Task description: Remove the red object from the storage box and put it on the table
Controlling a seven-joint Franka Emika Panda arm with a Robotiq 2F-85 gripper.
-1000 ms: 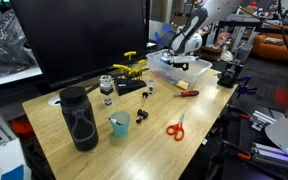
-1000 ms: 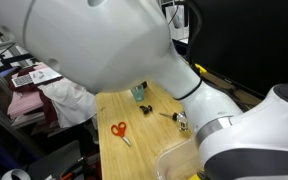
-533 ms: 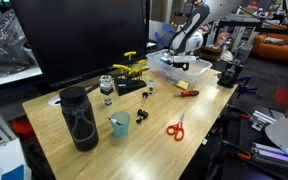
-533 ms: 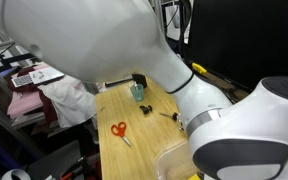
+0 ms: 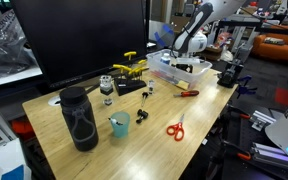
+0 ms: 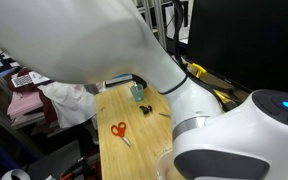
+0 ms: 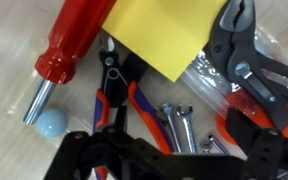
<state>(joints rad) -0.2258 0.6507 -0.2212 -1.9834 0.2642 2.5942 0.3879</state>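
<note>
Exterior view: on the worktop point(image 5: 149, 140) stand a black bottle point(image 5: 79, 120) and a teal cup point(image 5: 119, 125), with red scissors point(image 5: 175, 128) lying flat beside them. At the far right end sits the storage box point(image 5: 179, 70), with the jaws down inside it. A slim red-orange tool point(image 5: 188, 93) lies on the wood near the box. The box contents are too small to tell apart here.

In the exterior view that the arm mostly fills, the scissors point(image 6: 118, 130), cup and a small black tool show on the worktop point(image 6: 134, 118).

Only the wrist view shows what is in the box. A red-handled screwdriver point(image 7: 69, 45) sits above a pale blue ball point(image 7: 52, 125). Next come small pliers point(image 7: 119, 100), a yellow sheet point(image 7: 169, 35) and wrenches point(image 7: 179, 120). The red object point(image 7: 269, 100) lies in the box at far right, its black head beside the sheet.

The jaws are spread apart along the lower edge with nothing between them. Whether they touch the red object cannot be told.
</note>
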